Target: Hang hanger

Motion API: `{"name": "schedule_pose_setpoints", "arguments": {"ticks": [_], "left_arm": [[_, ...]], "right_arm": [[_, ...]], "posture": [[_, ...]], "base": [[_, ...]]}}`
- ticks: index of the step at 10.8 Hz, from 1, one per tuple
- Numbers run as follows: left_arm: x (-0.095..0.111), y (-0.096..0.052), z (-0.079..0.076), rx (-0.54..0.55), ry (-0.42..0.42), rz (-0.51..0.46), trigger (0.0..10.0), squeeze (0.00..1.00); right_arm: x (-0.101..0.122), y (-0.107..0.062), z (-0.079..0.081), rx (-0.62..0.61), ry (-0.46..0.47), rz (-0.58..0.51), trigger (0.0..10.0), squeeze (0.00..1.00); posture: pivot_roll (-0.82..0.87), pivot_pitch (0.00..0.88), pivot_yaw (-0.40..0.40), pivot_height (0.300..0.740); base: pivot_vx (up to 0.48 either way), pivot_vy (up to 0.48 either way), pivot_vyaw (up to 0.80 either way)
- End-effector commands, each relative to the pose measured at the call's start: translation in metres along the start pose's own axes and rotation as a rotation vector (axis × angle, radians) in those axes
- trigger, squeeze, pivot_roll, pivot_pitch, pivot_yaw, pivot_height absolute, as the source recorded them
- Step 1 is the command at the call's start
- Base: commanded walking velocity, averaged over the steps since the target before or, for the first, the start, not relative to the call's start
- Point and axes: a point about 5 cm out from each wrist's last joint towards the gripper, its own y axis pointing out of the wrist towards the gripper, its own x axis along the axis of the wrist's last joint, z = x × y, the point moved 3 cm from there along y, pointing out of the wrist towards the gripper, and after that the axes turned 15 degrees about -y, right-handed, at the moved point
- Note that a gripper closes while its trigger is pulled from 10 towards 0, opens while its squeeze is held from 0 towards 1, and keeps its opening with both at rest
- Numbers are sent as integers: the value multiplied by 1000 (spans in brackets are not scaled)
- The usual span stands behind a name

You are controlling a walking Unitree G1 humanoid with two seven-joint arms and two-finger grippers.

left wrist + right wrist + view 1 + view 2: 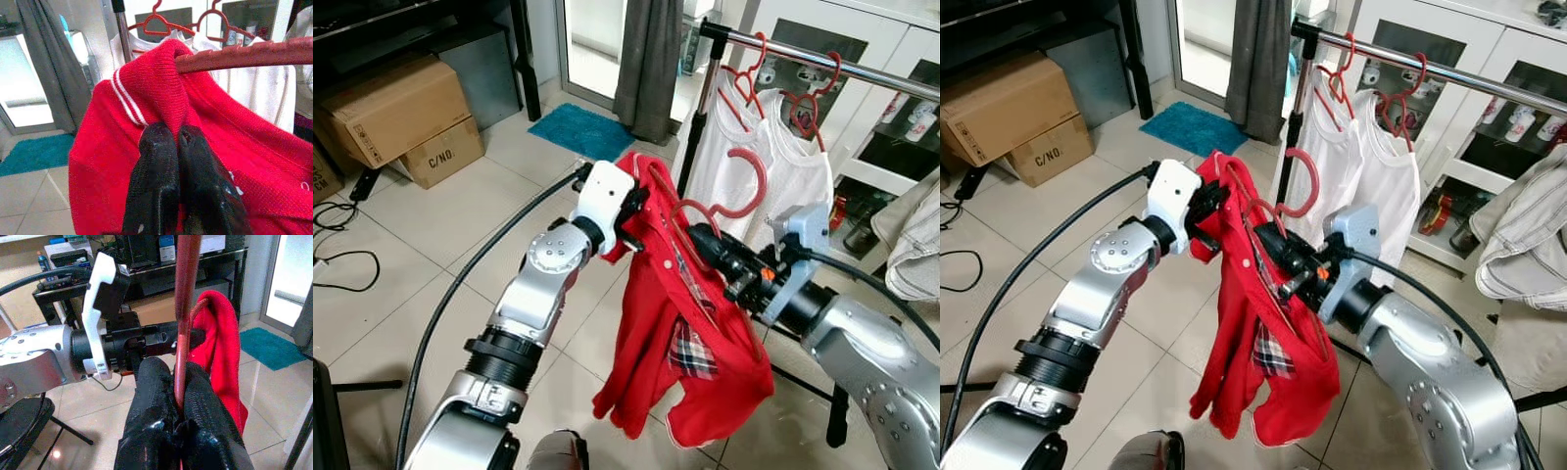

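Hanger (736, 201) of red plastic, carrying a red sweater (690, 343), is held up between the two arms in front of the clothes rail (822, 61), its hook curving upward just below the rail and not yet over it. Far to the left, two cardboard boxes (396, 113) sit on the tiled floor (431, 225), with a teal mat (579, 130) further back by the glass door and a grey curtain (648, 64) hanging beside it. The left gripper (178, 147) reaches in from the left with its fingers pressed together on a fold of the sweater's collar, which has white stripes along its edge. A plaid lining shows inside the garment where it droops toward the floor. To the right, the right gripper (180, 404) pinches the hanger's thin red stem between its two black fingers. Behind the sweater, white shirts (773, 176) hang on more red hangers (803, 103) from the rail, and beyond them stands a white cabinet (891, 108) with open shelves. A pale striped cloth (915, 235) drapes at the far right.
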Motion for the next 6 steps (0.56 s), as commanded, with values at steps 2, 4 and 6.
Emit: {"name": "schedule_pose_setpoints", "arguments": {"ticks": [2, 4, 6], "left_arm": [[2, -1, 1, 0, -10, -19, 0, 0], [3, -1, 3, -5, -15, -26, 0, 0], [4, -2, 2, -16, 18, -24, 0, 0]], "right_arm": [[5, 0, 6, 37, -12, -12, 10000, 0], [5, 1, 6, 34, -13, -8, 10000, 0], [1, 0, 5, 24, -18, 20, 10000, 0]], "posture": [[22, 63, -11, 740], [21, 65, -11, 740], [19, 65, -10, 740]], "base": [[0, 0, 0], [0, 0, 0], [0, 0, 0]]}}
